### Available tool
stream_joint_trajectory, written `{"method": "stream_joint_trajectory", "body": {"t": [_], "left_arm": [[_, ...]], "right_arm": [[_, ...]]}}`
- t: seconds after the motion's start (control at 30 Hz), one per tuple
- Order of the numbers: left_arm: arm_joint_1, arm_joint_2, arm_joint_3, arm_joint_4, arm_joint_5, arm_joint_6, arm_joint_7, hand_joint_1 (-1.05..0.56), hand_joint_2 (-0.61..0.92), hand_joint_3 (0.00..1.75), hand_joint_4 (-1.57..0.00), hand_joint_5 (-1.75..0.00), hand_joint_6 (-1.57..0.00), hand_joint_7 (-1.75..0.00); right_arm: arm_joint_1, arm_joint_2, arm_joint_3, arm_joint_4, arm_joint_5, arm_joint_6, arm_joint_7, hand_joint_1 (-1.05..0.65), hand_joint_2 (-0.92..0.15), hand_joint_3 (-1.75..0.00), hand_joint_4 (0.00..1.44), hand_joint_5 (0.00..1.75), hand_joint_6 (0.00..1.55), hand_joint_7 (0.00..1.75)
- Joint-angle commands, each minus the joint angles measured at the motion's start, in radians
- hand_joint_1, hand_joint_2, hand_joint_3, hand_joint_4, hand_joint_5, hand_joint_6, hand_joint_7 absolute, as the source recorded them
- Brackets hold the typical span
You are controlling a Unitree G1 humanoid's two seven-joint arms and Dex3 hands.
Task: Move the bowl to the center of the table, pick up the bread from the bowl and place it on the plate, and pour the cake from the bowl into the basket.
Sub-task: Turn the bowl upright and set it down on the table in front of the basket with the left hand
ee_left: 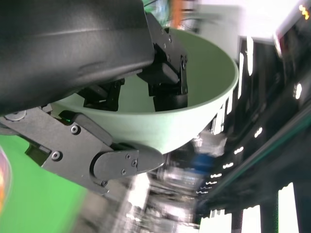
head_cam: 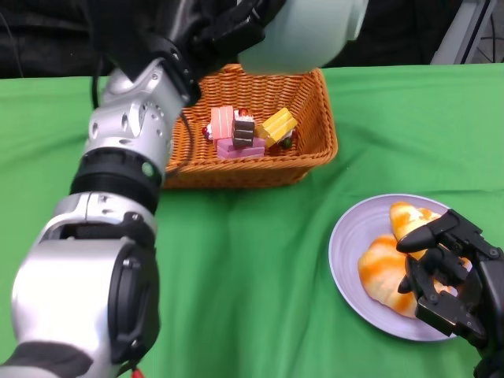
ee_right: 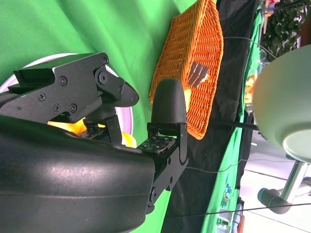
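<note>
My left hand (head_cam: 220, 31) grips the pale green bowl (head_cam: 303, 31) and holds it raised and tipped over the far side of the orange wicker basket (head_cam: 315, 138). The left wrist view shows fingers (ee_left: 167, 73) inside the bowl (ee_left: 204, 97) and the thumb under its rim; no food shows in it. Several cake pieces (head_cam: 244, 130) lie in the basket. The bread (head_cam: 386, 272) lies on the lavender plate (head_cam: 350, 244) at the right. My right hand (head_cam: 449, 272) hovers over the plate's right side, fingers curled and holding nothing, close to the bread.
Green cloth (head_cam: 252, 276) covers the table. The basket (ee_right: 194, 63) stands at the back centre, the plate (ee_right: 124, 114) at the front right. My left forearm (head_cam: 118, 181) crosses the left of the table. A dark backdrop runs behind the far edge.
</note>
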Motion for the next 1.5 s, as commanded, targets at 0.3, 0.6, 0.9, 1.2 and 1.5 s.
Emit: {"method": "stream_joint_trajectory", "body": {"t": [0.3, 0.6, 0.9, 1.2, 1.5], "left_arm": [[0.230, 0.165, -0.164, -0.115, 0.212, -0.649, -0.050, -0.17, 0.75, 0.77, -0.83, -1.66, -0.81, -1.21], [0.347, 0.268, -0.167, 0.039, 0.384, -1.261, 0.069, -0.12, 0.56, 1.05, -0.80, -1.61, -0.84, -1.23], [0.485, 0.307, -0.056, 0.073, 0.651, -1.459, 0.232, -0.16, 0.80, 0.65, -0.74, -1.72, -0.78, -1.30], [0.608, 0.384, -0.010, 0.017, 1.025, -1.433, 0.518, -0.15, 0.83, 0.58, -0.75, -1.69, -0.80, -1.24], [0.624, 0.513, -0.288, -0.049, 1.434, -1.238, 1.163, -0.16, 0.91, 0.09, -0.72, -1.72, -0.79, -1.26]], "right_arm": [[0.008, -0.009, -0.003, -0.021, 0.004, -0.009, -0.003, 0.04, -0.82, -0.73, 0.53, 1.72, 0.49, 1.49], [0.012, -0.012, -0.006, -0.029, 0.005, 0.000, -0.003, 0.04, -0.76, -0.82, 0.53, 1.72, 0.49, 1.48], [0.014, -0.014, -0.011, -0.032, 0.004, -0.001, -0.005, 0.04, -0.76, -0.84, 0.56, 1.71, 0.51, 1.48], [0.009, -0.019, -0.014, -0.033, 0.045, -0.021, 0.034, 0.03, -0.74, -0.88, 0.56, 1.73, 0.51, 1.48], [-0.005, -0.033, -0.022, 0.000, 0.153, -0.081, 0.172, 0.03, -0.75, -0.90, 0.59, 1.74, 0.53, 1.48]]}}
